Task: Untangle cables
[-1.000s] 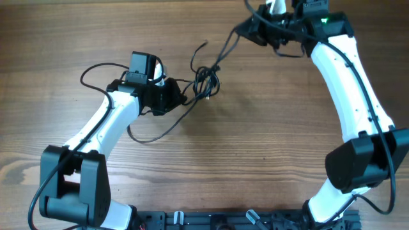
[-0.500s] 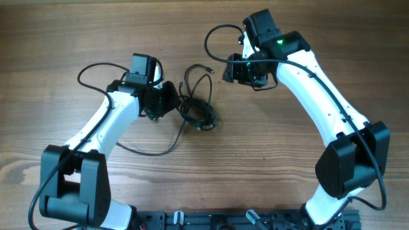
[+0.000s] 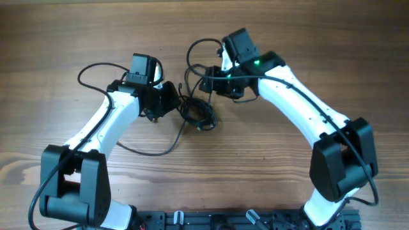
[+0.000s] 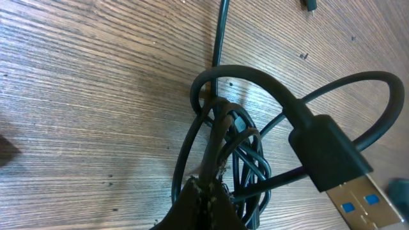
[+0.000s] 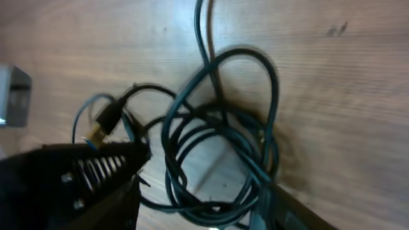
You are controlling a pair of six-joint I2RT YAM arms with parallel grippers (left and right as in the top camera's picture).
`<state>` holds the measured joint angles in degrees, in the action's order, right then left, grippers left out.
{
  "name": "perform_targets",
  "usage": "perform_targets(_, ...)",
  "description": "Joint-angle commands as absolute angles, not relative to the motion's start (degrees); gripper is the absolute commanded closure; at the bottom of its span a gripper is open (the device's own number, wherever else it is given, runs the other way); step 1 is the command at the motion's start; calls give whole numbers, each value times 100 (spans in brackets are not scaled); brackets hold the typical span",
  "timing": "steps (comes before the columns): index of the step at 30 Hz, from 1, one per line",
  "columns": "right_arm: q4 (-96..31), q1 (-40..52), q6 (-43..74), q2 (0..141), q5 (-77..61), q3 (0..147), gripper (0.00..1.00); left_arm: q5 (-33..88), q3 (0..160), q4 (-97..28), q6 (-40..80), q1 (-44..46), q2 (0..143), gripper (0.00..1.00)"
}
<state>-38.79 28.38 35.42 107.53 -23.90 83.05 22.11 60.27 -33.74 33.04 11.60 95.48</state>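
A brown wood-grain surface [image 3: 287, 38] fills the overhead view. Two white-and-black robot arms reach in from the near edge: the left arm [image 3: 105, 124] bends up towards the middle, and the right arm [image 3: 300, 108] arcs over from the other side. Their tips come near each other at the centre.

Between them the thin black cables [image 3: 199, 114] lie on the surface as a bunch of overlapping loops. One strand trails away in a long curve [image 3: 153, 150] below the left arm.

The left end effector [image 3: 167, 99] sits just beside the bunch on its left. Its wrist camera shows the fingertips [image 4: 204, 201] clenched on a few strands at the edge of the tangle. The right end effector [image 3: 208, 82] hangs over the upper right of the bunch. In its own camera a ridged black finger [image 5: 96, 169] stands well apart from the blurred opposite finger, so the end effector is released, with the loops lying on the wood between the two.

A black USB plug with a blue insert [image 4: 332, 160] rests across the loops close to the left wrist camera. The same plug shows beside the ridged finger.
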Motion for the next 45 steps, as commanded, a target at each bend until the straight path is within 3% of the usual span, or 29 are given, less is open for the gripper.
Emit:
perform_targets(1,-3223,3017,4038,10849,-2786,7920,41,2200,5983,-3371,3277,1151,9603,96)
perform_targets(6,-2659,3334,4510,11240,-2698,7795,51,2200,5983,-3376,3345,1151,9603,96)
perform_targets(9,-2571,3422,4519,11633,-2700,7795,67,2200,5983,-3374,3345,1151,9603,96)
perform_targets(12,-2539,3400,4488,11655,-2700,7800,95,2198,5983,-3376,3345,1151,9603,96)
perform_targets(18,-2709,2499,3907,10466,-3476,7950,96,2023,5983,-3465,3345,1151,9603,96)
perform_targets(23,-2685,923,3948,8720,-4331,7968,95,1940,5983,-3562,3343,1151,9603,96)
perform_targets(28,-2462,-558,4268,7885,-4967,7968,96,1909,5983,-3562,3343,1151,9603,96)
perform_targets(34,-1494,-1876,5046,7948,-6272,7966,96,1796,5983,-3605,3345,1151,9603,96)
perform_targets(39,475,-2829,6458,8501,-7131,7966,95,1380,5983,-3787,3343,1144,9603,96)
perform_targets(43,91,-2790,5918,9008,-7658,7964,96,926,5983,-3820,3343,1079,9603,96)
perform_targets(45,-1380,-2342,4681,9203,-7255,7964,96,714,5983,-3795,3343,980,9603,96)
